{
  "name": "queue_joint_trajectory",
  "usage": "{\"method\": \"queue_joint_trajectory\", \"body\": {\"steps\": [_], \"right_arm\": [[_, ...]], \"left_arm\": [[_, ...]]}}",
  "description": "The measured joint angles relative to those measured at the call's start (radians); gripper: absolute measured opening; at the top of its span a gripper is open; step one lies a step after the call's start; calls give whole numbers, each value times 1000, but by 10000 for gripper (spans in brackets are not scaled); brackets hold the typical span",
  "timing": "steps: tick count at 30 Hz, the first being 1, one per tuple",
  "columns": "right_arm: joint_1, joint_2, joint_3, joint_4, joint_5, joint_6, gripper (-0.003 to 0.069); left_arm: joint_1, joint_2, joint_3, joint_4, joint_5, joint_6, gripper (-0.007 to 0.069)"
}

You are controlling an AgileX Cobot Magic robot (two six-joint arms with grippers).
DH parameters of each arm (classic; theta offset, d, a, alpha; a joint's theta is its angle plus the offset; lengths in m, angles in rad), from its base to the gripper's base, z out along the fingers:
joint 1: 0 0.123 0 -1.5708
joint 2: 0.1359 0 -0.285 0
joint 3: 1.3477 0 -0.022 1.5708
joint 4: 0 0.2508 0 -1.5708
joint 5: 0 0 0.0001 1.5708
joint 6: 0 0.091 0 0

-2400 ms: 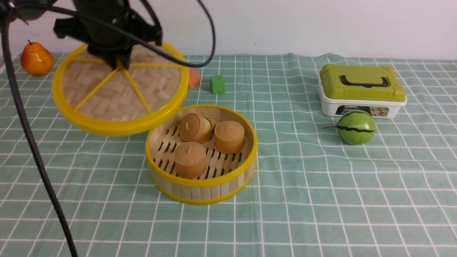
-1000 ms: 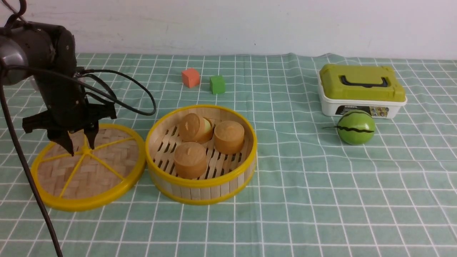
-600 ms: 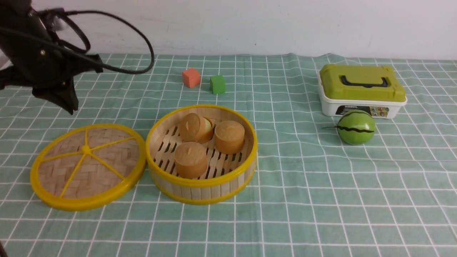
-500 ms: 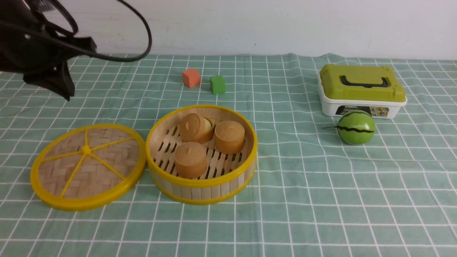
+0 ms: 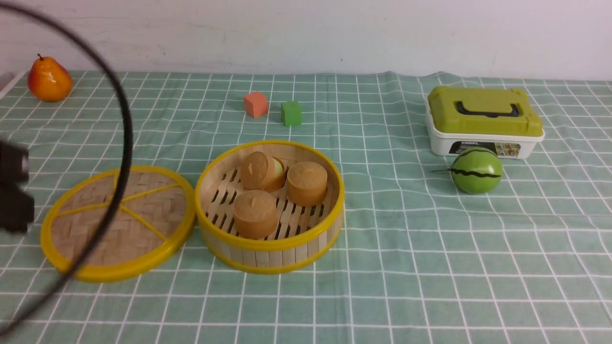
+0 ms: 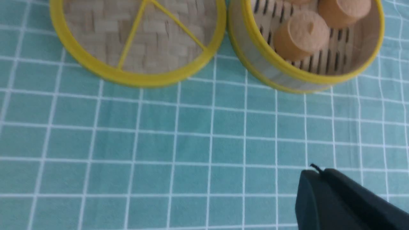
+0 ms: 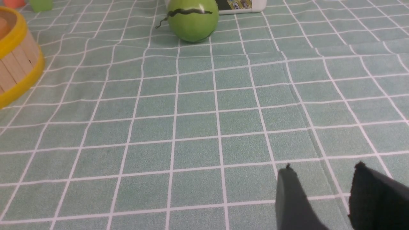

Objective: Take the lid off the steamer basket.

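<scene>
Pulled back off the lid (image 5: pixel 153 210), my left end effector (image 6: pixel 314 171) hangs together, empty, near the tabletop's (image 5: pixel 382 286) front edge; only a wrist view shows the right end effector (image 7: pixel 323 166), apart.

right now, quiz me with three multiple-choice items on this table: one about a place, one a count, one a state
1. Where is the lid?
A) on top of the steamer basket
B) flat on the cloth, beside the basket on the robot's left
C) held up in the air

2. How many round tan pieces sit in the basket?
A) two
B) five
C) three

3. What state is the left hand in?
A) shut, holding nothing
B) shut on the lid
C) open around the basket

Answers:
1 B, the lid lies flat on the cloth next to the open basket.
2 C, three pieces show on the basket's slatted floor.
3 A, its fingertips meet over bare cloth, apart from the lid.
</scene>
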Motion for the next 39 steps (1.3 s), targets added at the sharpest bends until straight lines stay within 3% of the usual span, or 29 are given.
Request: {"method": "queue_joint_trajectory", "body": {"steps": [1, 6, 13, 23, 39], "right_arm": [[0, 0, 0, 0, 0, 0, 241], [0, 0, 0, 0, 0, 0, 241], [0, 0, 0, 0, 0, 0, 241], [0, 0, 0, 0, 0, 0, 241], [0, 0, 0, 0, 0, 0, 241]], "left_arm": [[0, -14, 0, -6, -8, 3, -13], [0, -451, 402, -76, -295, 63, -13], [0, -837, 613, -118, -442, 74, -13], [1, -844, 635, -167, -581, 77, -13], [1, -844, 643, -168, -572, 78, -9]]}}
